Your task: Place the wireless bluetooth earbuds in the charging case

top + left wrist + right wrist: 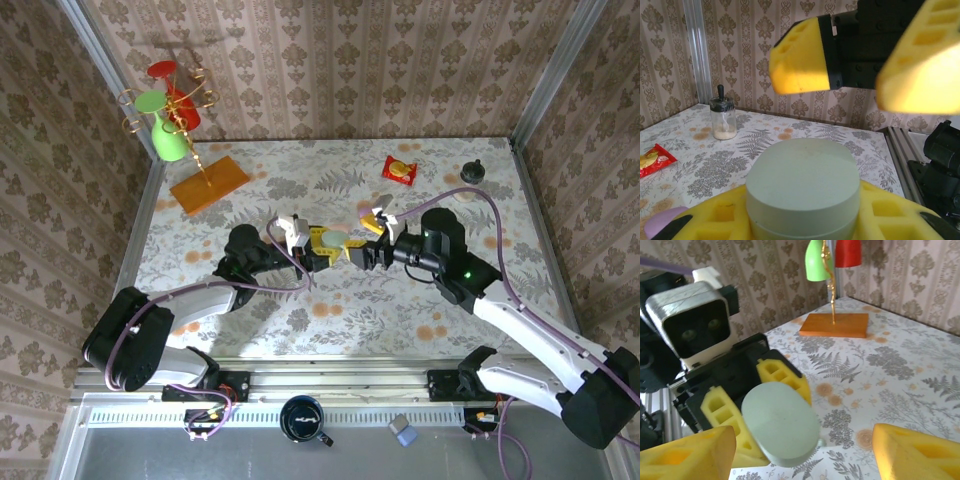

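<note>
Task stage: early. No bud is seated yet, and the charging case (802,187) looks shut, its lid seam running unbroken around the lower edge.
Done so far: the case is off the table and presented between the two arms, near the centre of the overhead view.
Left to do: by my reading, nearly everything. The lid has to come open, each bud has to be picked up, and each has to be pressed into its well.
Left gripper (322,244): clamped tight on the pale green case, with yellow pads on either side. It holds the case low in the left wrist view.
Right gripper (840,75): jaws spread wide with nothing between them. It faces the case from the upper part of the left wrist view, close but apart from it.
Wireless bluetooth earbuds: I cannot tell where they lie, as nothing that small can be picked out with certainty.
Case contents: hidden under the closed lid, so whether it is empty cannot be told.
Lilac oval thing (659,224): at the lower left corner of the left wrist view, just beside the left gripper. It is possibly a second case and it looks shut.
Glass jar (722,120): at the middle left of the same view, black stopper on, with a pale layer in the bottom.
Red packet (652,160): flat on the table at the left edge and sealed as far as I can see.
Cup stand (832,285): at the top centre of the right wrist view — well apart from the work.
</note>
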Tool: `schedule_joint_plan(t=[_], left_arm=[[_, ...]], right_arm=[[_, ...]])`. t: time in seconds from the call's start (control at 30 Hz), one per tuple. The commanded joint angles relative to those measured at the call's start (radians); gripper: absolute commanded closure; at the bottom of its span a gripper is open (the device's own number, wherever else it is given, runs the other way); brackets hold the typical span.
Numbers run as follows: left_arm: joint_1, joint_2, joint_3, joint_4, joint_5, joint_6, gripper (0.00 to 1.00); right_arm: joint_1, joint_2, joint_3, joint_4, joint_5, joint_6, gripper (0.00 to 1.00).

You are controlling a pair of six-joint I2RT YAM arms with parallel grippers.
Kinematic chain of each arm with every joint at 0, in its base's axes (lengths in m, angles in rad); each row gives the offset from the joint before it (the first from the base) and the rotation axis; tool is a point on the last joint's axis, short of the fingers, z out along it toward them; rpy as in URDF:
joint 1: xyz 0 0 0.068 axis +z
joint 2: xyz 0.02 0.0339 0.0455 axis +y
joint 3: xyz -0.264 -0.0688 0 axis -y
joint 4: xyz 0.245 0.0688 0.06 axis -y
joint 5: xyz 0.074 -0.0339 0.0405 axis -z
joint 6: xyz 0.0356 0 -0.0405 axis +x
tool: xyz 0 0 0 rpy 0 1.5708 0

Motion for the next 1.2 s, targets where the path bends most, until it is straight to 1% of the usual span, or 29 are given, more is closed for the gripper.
schedule_joint_plan(t=[0.0, 0.1, 0.2, 0.33, 0.47, 0.67, 0.93, 1.17], left_arm=[[0.003, 0.000, 0.035, 0.029, 0.023, -0.024, 0.71], [0.003, -0.006, 0.036, 0.029, 0.020, -0.029, 0.71], [0.002, -0.009, 0.034, 0.025, 0.020, -0.034, 0.72], [0.001, -0.010, 0.026, 0.029, 0.038, -0.029, 0.71], [0.003, -0.013, 0.017, 0.017, 0.047, 0.001, 0.71], [0.003, -0.022, 0.018, 0.020, 0.069, 0.001, 0.71], [0.002, -0.019, 0.015, 0.054, 0.128, -0.009, 0.71], [0.003, -0.017, 0.013, 0.067, 0.124, -0.022, 0.71]], right_arm=[[0.019, 0.028, -0.003, -0.025, -0.049, -0.067, 0.27], [0.027, 0.059, 0.012, -0.029, -0.022, -0.086, 0.27], [0.028, 0.079, 0.025, -0.027, 0.040, -0.084, 0.27], [0.027, 0.068, 0.023, 0.017, 0.148, -0.026, 0.27], [0.023, 0.049, 0.007, 0.070, 0.202, 0.015, 0.27], [0.008, 0.052, 0.007, 0.096, 0.257, 0.042, 0.28], [-0.017, 0.074, 0.035, 0.113, 0.242, 0.085, 0.27], [-0.024, 0.055, 0.029, 0.098, 0.181, 0.082, 0.27]])
